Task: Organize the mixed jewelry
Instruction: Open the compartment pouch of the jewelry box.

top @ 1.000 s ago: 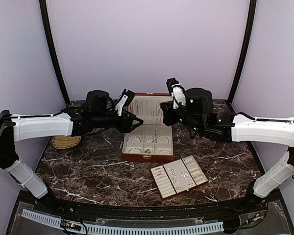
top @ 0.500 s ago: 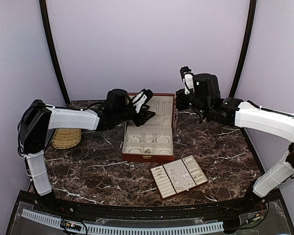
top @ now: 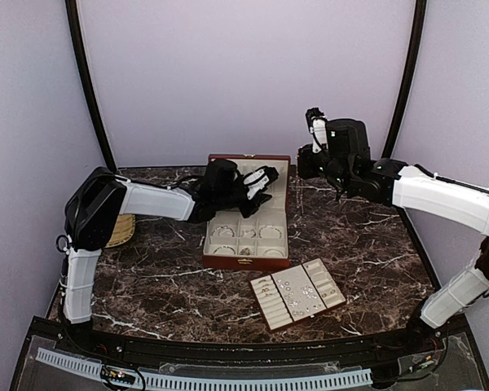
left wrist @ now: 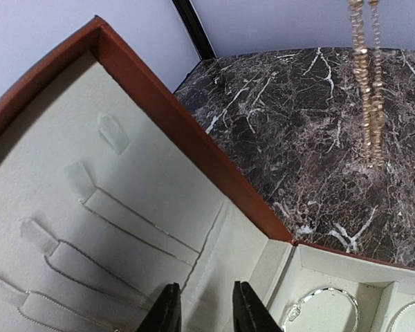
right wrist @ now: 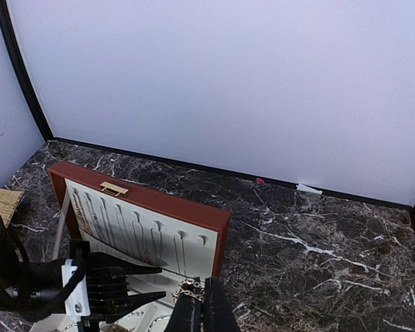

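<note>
Left gripper [left wrist: 206, 299], jaws part open and empty, noses into the box [top: 245, 262] lid, probably to ready a hook. The jewelry [top: 297, 292] is on the near tray [top: 263, 306] and in the box. Right gripper [right wrist: 203, 299], clamped on a gold chain [left wrist: 366, 83], holds it high to hang free.

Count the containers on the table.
3: the open wooden box mid-table, the cream slotted tray nearer the front, and a woven basket at left, partly behind the left arm.
</note>
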Robot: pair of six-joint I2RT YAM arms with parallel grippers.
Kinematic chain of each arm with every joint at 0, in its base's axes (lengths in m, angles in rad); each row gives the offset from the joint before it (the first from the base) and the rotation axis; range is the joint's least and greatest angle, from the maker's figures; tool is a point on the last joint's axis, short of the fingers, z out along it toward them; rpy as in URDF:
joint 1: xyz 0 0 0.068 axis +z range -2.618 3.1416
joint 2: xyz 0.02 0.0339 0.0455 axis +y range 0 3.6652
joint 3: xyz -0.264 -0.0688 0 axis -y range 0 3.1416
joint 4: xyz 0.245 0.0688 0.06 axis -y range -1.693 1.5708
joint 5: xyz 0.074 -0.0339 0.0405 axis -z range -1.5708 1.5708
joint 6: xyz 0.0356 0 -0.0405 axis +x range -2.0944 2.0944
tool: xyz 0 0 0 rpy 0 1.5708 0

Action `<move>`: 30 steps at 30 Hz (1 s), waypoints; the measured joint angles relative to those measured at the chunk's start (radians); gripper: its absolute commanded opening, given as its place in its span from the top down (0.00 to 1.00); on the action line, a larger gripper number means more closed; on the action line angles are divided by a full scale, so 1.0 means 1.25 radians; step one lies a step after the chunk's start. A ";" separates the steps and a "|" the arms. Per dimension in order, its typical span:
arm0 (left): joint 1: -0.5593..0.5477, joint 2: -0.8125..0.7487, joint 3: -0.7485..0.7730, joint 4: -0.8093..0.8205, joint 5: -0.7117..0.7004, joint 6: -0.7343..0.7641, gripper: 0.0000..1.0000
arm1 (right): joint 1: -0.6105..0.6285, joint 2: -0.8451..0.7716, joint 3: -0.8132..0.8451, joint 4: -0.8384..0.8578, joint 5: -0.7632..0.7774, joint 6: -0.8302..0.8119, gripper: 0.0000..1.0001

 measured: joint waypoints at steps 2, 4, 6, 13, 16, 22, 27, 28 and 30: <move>-0.005 0.017 0.016 0.000 -0.011 0.015 0.73 | -0.002 0.000 0.000 0.000 -0.003 0.002 1.00; -0.009 0.034 0.033 0.000 -0.024 0.031 0.74 | -0.003 0.000 0.000 0.000 -0.008 0.003 1.00; -0.013 0.048 0.047 0.000 -0.040 0.048 0.74 | -0.003 0.000 0.000 0.000 -0.013 0.006 1.00; -0.021 0.077 0.063 0.002 -0.110 0.085 0.80 | -0.003 -0.009 -0.021 0.002 -0.026 0.021 1.00; -0.024 0.077 0.063 0.002 -0.128 0.086 0.84 | -0.003 -0.015 -0.027 0.003 -0.030 0.024 1.00; -0.029 0.077 0.051 0.011 -0.151 0.081 0.97 | -0.003 -0.024 -0.027 0.005 -0.034 0.027 1.00; -0.033 0.077 0.026 0.043 -0.162 0.072 1.00 | -0.003 -0.024 -0.027 0.006 -0.039 0.028 1.00; -0.034 0.077 0.020 0.051 -0.162 0.070 1.00 | -0.003 -0.023 -0.025 0.005 -0.039 0.027 1.00; -0.036 0.077 0.005 0.070 -0.160 0.065 1.00 | -0.003 -0.016 -0.016 0.005 -0.040 0.027 1.00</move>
